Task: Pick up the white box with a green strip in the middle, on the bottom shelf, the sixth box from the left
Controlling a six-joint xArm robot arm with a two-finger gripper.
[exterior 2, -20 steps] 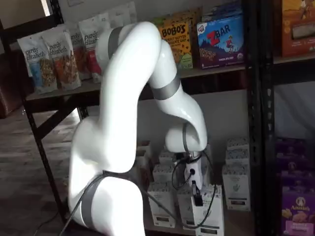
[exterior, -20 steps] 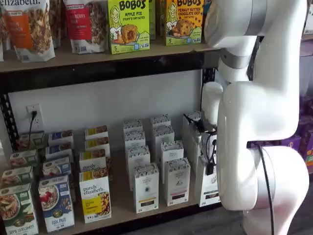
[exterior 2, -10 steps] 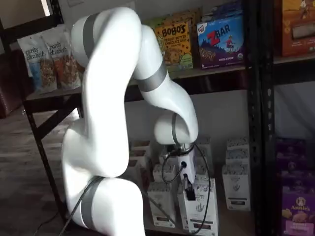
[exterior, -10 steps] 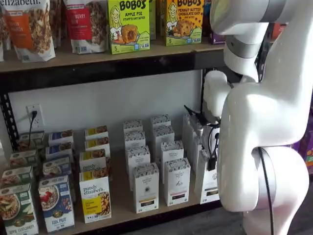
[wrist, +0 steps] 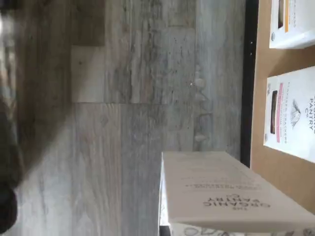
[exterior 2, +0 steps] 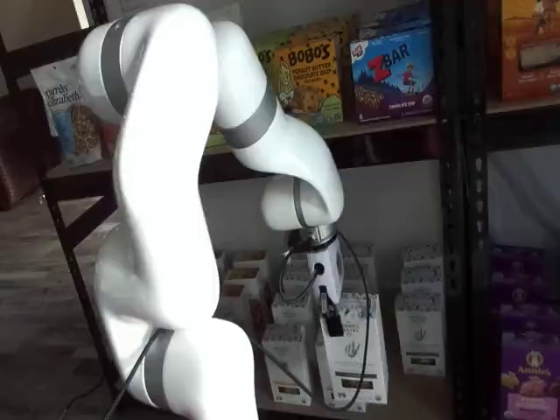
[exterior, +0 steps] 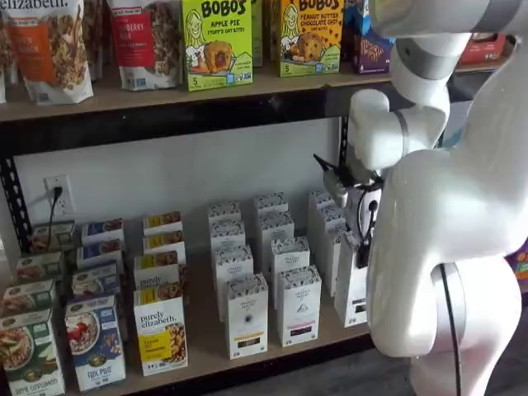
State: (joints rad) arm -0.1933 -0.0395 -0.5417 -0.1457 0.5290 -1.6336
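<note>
Lifted off the bottom shelf (exterior: 272, 351), jaws clamp the white box (exterior 2: 354, 354).

Bottom shelf (exterior: 272, 351): pale plywood board, black front rail, perforated black uprights.
White cartons (exterior: 247, 313): upright, in rows running back, left of fingers in a shelf view; more (exterior 2: 420, 328) right of fingers in a shelf view.
Colourful food boxes (exterior: 95, 338): rows farther left of fingers.
Wrist view: two white cartons (wrist: 290, 110) on board; grey plank floor (wrist: 123, 123) beyond rail.
</note>
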